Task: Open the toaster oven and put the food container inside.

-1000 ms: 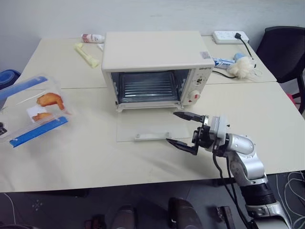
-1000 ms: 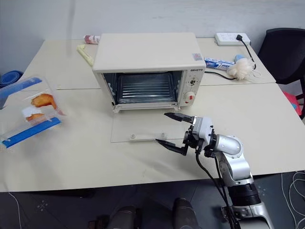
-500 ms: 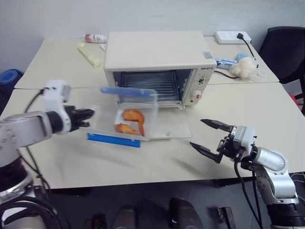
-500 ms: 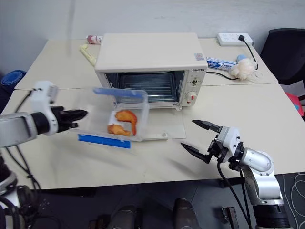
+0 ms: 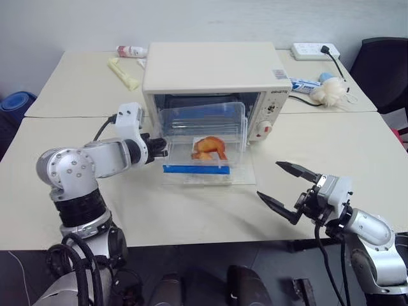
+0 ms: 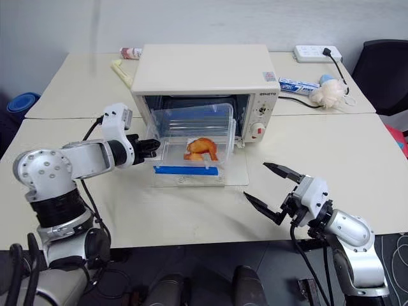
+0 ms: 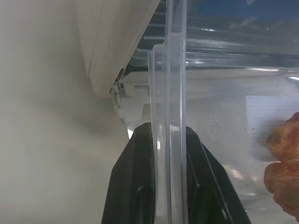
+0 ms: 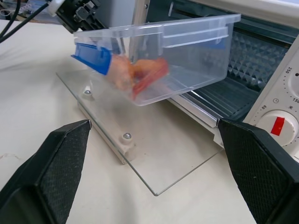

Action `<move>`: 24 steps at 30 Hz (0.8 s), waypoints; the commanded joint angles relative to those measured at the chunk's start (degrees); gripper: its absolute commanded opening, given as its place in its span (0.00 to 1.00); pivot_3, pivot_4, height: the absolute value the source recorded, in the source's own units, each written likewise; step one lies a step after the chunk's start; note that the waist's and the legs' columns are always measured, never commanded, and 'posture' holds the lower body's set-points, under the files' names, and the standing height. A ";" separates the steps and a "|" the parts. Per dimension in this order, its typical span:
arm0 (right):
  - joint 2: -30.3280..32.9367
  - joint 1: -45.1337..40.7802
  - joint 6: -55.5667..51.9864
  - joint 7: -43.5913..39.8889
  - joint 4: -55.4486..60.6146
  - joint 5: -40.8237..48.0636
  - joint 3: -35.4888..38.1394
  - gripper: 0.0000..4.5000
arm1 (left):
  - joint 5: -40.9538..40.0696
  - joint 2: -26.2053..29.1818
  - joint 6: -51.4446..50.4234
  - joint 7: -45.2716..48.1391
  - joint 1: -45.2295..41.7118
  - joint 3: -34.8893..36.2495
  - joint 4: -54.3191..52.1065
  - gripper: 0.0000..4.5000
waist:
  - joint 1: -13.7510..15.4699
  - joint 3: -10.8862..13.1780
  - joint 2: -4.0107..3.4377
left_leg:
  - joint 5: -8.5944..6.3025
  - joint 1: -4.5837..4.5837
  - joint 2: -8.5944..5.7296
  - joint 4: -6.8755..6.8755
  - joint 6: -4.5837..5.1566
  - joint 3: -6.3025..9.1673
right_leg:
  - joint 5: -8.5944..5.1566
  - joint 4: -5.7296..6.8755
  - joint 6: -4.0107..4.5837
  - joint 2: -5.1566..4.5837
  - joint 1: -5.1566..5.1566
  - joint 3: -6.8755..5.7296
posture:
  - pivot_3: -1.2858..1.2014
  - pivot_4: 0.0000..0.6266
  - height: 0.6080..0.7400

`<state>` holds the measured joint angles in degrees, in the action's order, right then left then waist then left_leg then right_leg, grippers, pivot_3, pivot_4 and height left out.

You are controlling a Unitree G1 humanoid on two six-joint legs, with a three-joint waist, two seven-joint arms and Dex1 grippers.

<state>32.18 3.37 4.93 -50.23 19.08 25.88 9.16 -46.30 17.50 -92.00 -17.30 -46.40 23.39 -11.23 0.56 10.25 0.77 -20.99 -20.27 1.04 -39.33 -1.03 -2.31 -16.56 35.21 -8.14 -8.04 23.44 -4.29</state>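
Two grippers, one box at the oven mouth

Nearest the robot, the right gripper (image 6: 278, 194) hangs above the table (image 6: 191, 217) with its two black fingers spread wide apart and nothing between them. Farther in, the left gripper (image 6: 153, 146) has its fingers (image 7: 198, 175) clamped on the side rim of the food container (image 6: 194, 143). That clear box, with orange-brown food inside and a blue strip along its near edge, hovers tilted above the glass door (image 6: 236, 173), which lies folded down flat. Its far end is at the opening of the toaster oven (image 6: 201, 73). To the right of the oven, a white power strip (image 6: 317, 53) lies on the table.
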 commanded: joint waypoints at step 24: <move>7.39 -6.05 -20.63 -1.18 6.75 1.23 -10.53 0.42 | 7.56 38.27 50.48 74.04 35.26 -13.04 -5.09 0.14 | 0.16 0.02 -0.25 | -0.02 -0.03 0.08 0.10 0.01 -0.02 | -0.06 -0.23 0.13 0.05 0.02 -0.03 | 0.52 0.24 1.00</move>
<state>39.50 -1.28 -14.06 -51.71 24.46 27.82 -0.03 -42.32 56.46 -51.31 51.78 -11.55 11.33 -16.68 0.72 10.27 0.52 -21.01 -20.30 1.12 -39.25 -1.01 -2.36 -16.62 34.88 -7.99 -7.99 23.46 -4.32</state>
